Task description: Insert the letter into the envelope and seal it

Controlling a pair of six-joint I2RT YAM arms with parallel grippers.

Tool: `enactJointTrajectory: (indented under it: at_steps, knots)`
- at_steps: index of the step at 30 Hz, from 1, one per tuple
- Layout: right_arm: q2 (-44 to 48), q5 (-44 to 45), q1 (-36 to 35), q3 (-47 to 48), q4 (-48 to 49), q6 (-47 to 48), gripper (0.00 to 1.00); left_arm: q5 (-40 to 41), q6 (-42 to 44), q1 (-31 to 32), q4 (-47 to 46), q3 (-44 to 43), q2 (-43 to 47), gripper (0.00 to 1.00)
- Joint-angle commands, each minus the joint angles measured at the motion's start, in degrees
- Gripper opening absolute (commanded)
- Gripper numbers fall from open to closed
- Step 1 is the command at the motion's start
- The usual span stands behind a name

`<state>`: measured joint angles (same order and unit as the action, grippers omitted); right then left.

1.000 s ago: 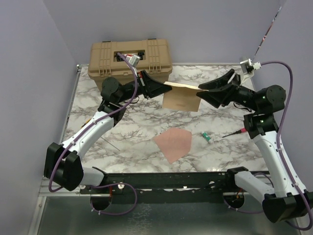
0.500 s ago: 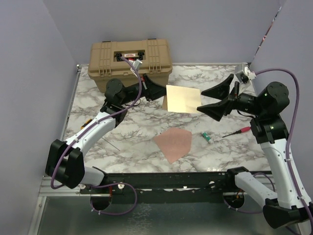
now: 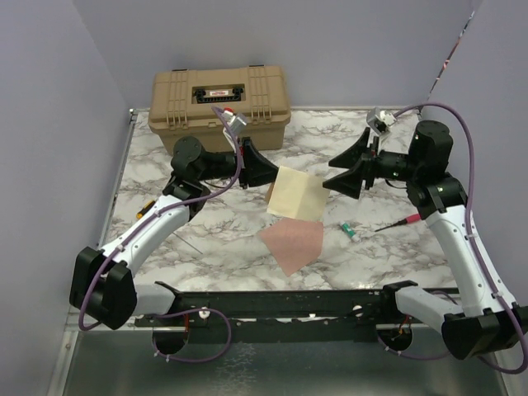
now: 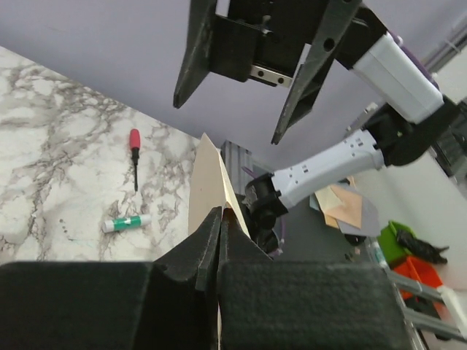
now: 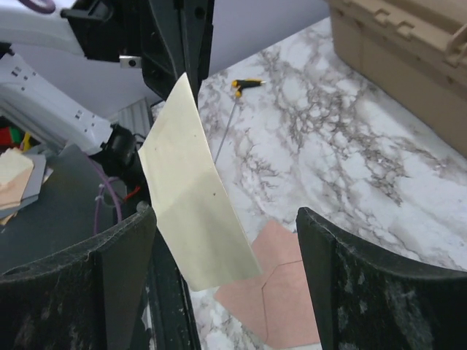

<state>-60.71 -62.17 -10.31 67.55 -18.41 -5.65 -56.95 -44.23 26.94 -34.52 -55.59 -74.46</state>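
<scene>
Item one, the letter [image 3: 297, 195]: a pale tan sheet, held off the table at the centre of the overhead frame. It was tilted, and its lower edge hung above the upper part of the envelope.

Item two, left gripper [image 3: 274, 173]: clamped tight on the letter's left edge. Its wrist view showed both fingers pinched together on the sheet's rim.

Item three, right gripper [image 3: 327, 175]: jaws spread wide and grasping nothing, close by the letter's right edge. From its wrist view I could not tell whether the sheet brushed a finger.

Item four, the envelope [image 3: 293, 242]: pinkish-brown, lying flat on the marble table [image 3: 346, 136] at lower centre of the frame, one pointed end toward the bottom edge.

Item five, tan toolbox [image 3: 219, 97]: lid shut, upper left of the frame, at the table's far edge.

Item six, a small white-and-green tube [image 3: 350, 231] and a red-handled screwdriver [image 3: 396, 223]: both lay on the marble to the right of the envelope, apart from it.
</scene>
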Motion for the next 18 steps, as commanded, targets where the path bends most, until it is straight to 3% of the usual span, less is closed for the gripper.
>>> enactJointTrajectory:
  at_steps: [1, 9, 14, 18]
  knots:
    - [0.05, -6.9, -2.07, 1.27, -5.9, 8.64, 0.82, -9.37, 2.86, -0.04, -0.11, 1.11, 2.12, 0.0]
    - [-1.03, -8.01, -6.09, -0.21, -7.89, 10.87, 0.79, -12.68, 3.75, 0.57, -0.02, 1.54, 2.91, 0.0]
    - [-3.12, -7.01, -8.38, 0.13, -9.17, 10.68, 0.6, -13.48, 4.3, 1.39, -0.02, 1.45, 2.92, 0.0]
    - [-4.87, -6.93, -9.72, 1.11, -12.26, 11.85, 0.54, -13.37, 4.46, 1.54, -0.02, 1.28, 3.17, 0.0]
